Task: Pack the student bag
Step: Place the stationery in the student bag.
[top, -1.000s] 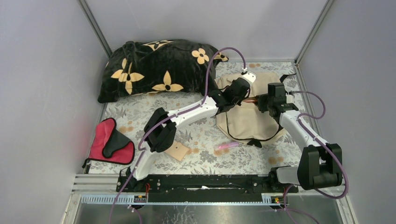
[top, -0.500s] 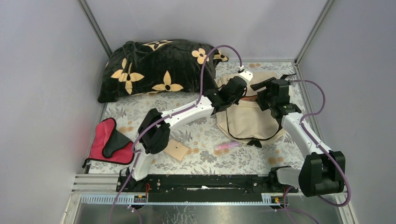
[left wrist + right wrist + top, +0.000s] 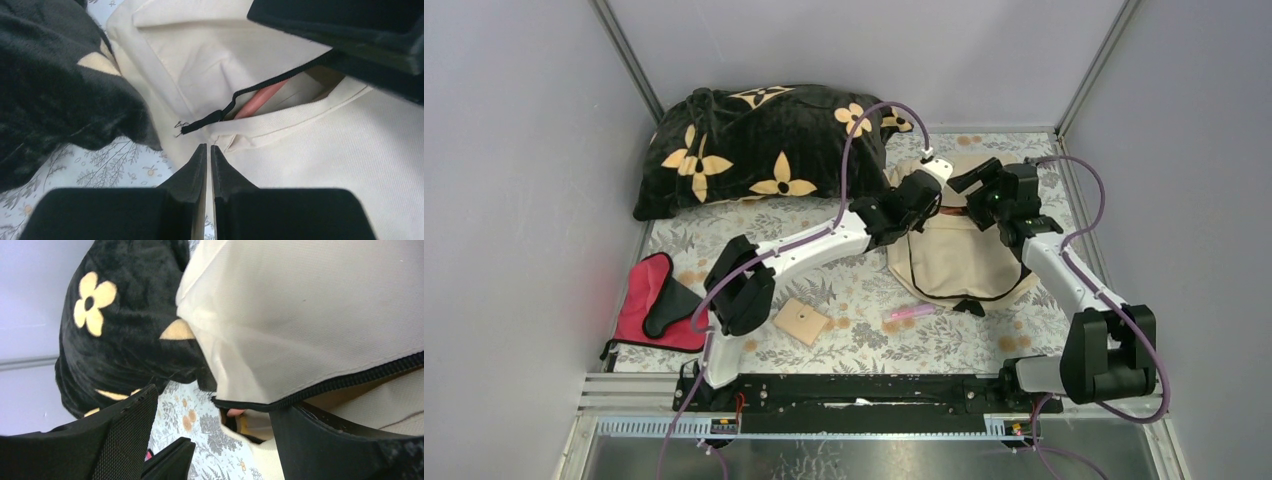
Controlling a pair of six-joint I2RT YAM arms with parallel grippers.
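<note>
The student bag (image 3: pixel 954 255), cream fabric with a black zipper, lies flat at the back right of the table. Its mouth gapes open along the zipper (image 3: pixel 260 85), and a pink thing (image 3: pixel 260 97) shows inside. My left gripper (image 3: pixel 208 149) is shut, its tips at the bag's seam just below the zipper's end; no fabric shows between them. My right gripper (image 3: pixel 215 435) is open at the bag's mouth. One of its fingers (image 3: pixel 325 440) reaches in under the zipper edge; the other finger (image 3: pixel 120 435) stays outside over the cloth. From above, both grippers meet at the bag's top (image 3: pixel 949 190).
A large black flower-patterned pillow (image 3: pixel 754 145) lies at the back left, touching the bag. A red-and-black pouch (image 3: pixel 659 305) sits at the left front. A small wooden square (image 3: pixel 801 322) and a pink pen (image 3: pixel 909 312) lie on the floral cloth in front of the bag.
My right gripper has opened and slid back-left along the bag's mouth; the brownish thing still shows inside. The left gripper has shifted slightly front-left, still shut.
</note>
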